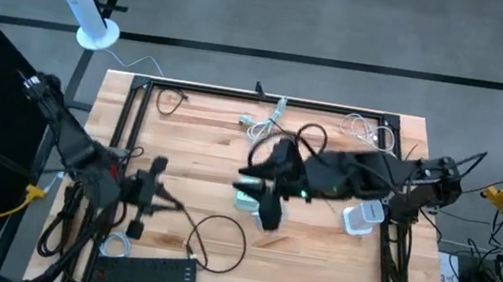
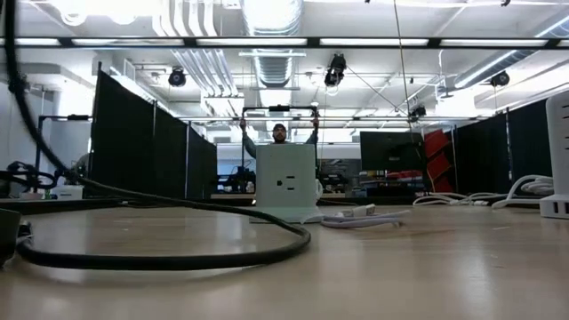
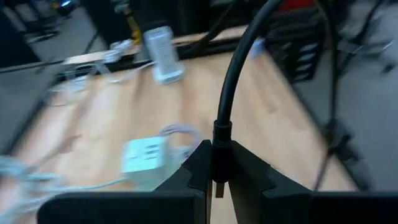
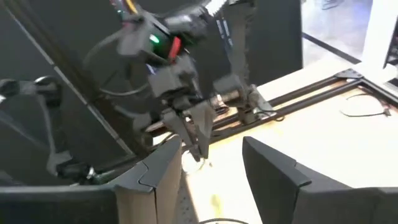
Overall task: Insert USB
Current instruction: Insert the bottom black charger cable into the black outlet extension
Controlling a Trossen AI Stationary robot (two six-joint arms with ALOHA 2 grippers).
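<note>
High view, left hand: the left hand (image 1: 150, 196) hovered over the left part of the wooden counter (image 1: 312, 272), with the black cable (image 1: 217, 232) running from it in a loop toward the power strip (image 1: 142, 277) at the near edge.
High view, right hand: the right hand (image 1: 264, 207) reached to mid-counter, just beside a pale charger block (image 1: 245, 200); a second white adapter (image 1: 362, 217) sat farther right.
High view, handling: the cable looked light and limp, likely to sag and pull sideways, so its stiff plug end seemed the right place to hold it.
Low view, block: the pale socket block (image 2: 286, 183) stood upright on the counter, and the thick black cable (image 2: 178, 253) curved across the foreground; a person (image 2: 279, 133) stood far behind, arms raised.
Left wrist view, grip: the left hand (image 3: 216, 177) was pinched tight on the plug (image 3: 221, 140) of the cable, whose small tip showed below the fingers (image 3: 249, 177); the collar looked hard and smooth, so it might twist if squeezed lightly.
Left wrist view, target: a pale multi-port block (image 3: 144, 155) lay on the counter beyond, well apart from the plug.
Right wrist view, right hand: the fingers (image 4: 273, 177) stood partly open with nothing between them, while the left hand (image 4: 198, 140) showed across the counter.
</note>
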